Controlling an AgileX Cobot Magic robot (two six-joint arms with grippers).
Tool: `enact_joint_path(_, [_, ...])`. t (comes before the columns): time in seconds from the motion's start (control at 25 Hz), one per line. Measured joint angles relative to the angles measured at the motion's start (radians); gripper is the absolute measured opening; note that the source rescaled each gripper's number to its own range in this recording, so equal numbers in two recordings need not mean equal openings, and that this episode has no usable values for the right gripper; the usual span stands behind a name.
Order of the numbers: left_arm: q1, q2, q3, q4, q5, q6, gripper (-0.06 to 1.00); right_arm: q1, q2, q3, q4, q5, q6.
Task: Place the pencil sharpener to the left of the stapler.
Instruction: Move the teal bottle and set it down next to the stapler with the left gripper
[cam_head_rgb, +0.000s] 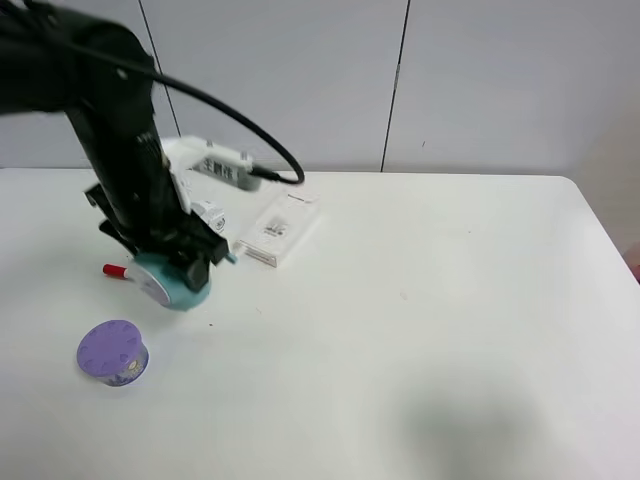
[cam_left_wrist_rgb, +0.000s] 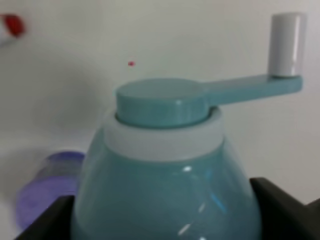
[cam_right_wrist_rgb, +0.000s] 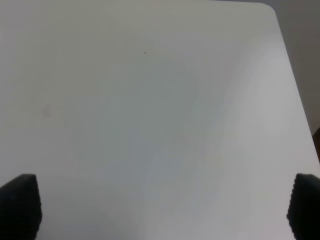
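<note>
Currently: grasp-and-lift step, judged near its start. Item, pencil sharpener (cam_head_rgb: 178, 285): teal, crank handle outward, clamped by the left end effector (cam_head_rgb: 165, 262), well above the white surface (cam_head_rgb: 420, 330), not touching it. Position: near the stapler (cam_head_rgb: 208, 214), toward its front-left in the high view; the stapler is partly hidden by the arm. Next move, judged: lift the sharpener up and away, still held. Left arm: reaching steeply down, wrist pointing almost straight down. Right end effector (cam_right_wrist_rgb: 160, 205): wide, holding nothing.
</note>
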Motion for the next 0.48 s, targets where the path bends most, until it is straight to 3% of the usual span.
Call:
enact_joint_path(0.2, [0.124, -0.021, -0.188, 0.063, 0.011, 0.116, 0.05, 0.000, 0.000, 0.000, 0.000, 0.000, 0.000])
enact_joint_path(0.48, [0.325, 0.041, -0.312, 0.071, 0.014, 0.436, 0.05, 0.000, 0.000, 0.000, 0.000, 0.000, 0.000])
